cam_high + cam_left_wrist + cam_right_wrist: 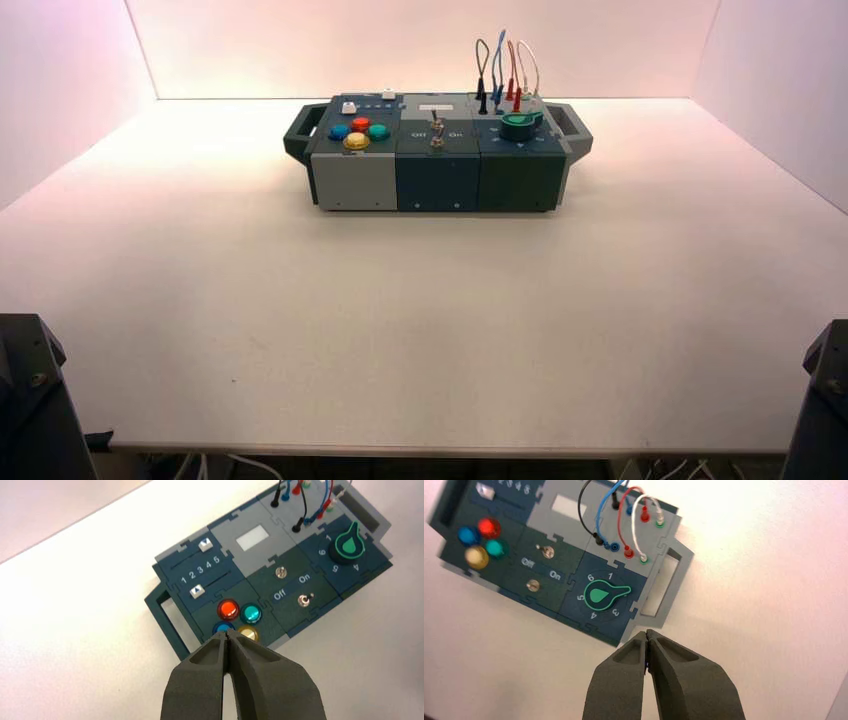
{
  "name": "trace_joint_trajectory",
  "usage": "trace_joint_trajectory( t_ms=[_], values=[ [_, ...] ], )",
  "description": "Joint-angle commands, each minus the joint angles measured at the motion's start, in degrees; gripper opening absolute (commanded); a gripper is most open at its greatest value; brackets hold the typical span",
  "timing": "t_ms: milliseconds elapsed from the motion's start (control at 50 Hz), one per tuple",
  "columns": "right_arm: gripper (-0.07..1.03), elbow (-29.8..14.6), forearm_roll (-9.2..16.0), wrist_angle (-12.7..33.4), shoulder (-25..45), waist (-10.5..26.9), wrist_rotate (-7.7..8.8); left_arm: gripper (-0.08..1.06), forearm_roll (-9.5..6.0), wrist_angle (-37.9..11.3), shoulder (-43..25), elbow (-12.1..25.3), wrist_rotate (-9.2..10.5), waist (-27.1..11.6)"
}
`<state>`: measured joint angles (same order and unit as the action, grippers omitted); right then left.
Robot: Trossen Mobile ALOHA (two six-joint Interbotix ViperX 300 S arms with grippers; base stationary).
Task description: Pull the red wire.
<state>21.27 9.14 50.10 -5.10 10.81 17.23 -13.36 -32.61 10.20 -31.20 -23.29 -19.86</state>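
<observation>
The red wire [512,66] stands in a tall narrow loop at the back right of the box [436,180], between the blue wire [498,62] and the white wire [530,64]. In the right wrist view the red wire [624,502] arches between two red plugs seated in the grey panel. My right gripper [646,632] is shut and empty, hanging above the table off the box's knob corner, well short of the wires. My left gripper [228,634] is shut and empty too, over the box's front edge by the coloured buttons.
The box also carries a black looped wire [583,510], a green knob [602,594] pointing between 1 and 3, two toggle switches [545,551] marked Off and On, several coloured buttons [229,609], two white sliders [205,544] and end handles [663,585]. Arm bases [28,400] flank the table's near edge.
</observation>
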Motion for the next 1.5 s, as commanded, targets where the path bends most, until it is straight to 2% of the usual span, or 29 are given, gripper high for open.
trace_joint_trajectory(
  t_ms=[20, 180, 260, 380, 420, 620, 920, 1500],
  values=[
    [-0.02, -0.70, -1.14, -1.67, 1.32, 1.49, 2.29, -0.03, -0.09, 0.18, -0.26, 1.85, -0.35, -0.88],
    [0.04, -1.14, -2.64, -2.90, 4.75, 3.25, 2.64, -0.03, -0.09, 0.18, -2.37, 1.85, -0.62, -2.11],
    [0.14, -1.76, -2.55, -3.87, 6.06, 3.87, 2.64, -0.03, -0.09, 0.18, -3.08, 2.11, -0.62, -2.29],
    [0.38, -3.08, -2.90, -4.39, 7.82, 4.22, 2.64, -0.03, 0.00, 0.18, -3.60, 2.20, -0.70, -2.29],
    [0.40, -3.43, -3.08, -4.39, 8.35, 4.22, 2.64, -0.03, 0.09, 0.18, -3.60, 2.29, -0.70, -2.37],
    [0.40, -5.71, -4.66, -4.39, 12.13, 4.66, 2.64, -0.03, 0.09, 0.18, -3.43, 2.29, -0.70, -2.37],
    [0.36, -8.70, -4.92, -4.31, 16.17, 5.71, 2.64, -0.03, 0.26, -0.09, -2.64, 2.20, -0.70, -2.29],
    [0.36, -17.23, -4.66, 2.37, 21.53, 6.06, 2.64, -0.03, 0.35, -0.09, -4.22, 2.29, -0.70, -2.29]
  ],
)
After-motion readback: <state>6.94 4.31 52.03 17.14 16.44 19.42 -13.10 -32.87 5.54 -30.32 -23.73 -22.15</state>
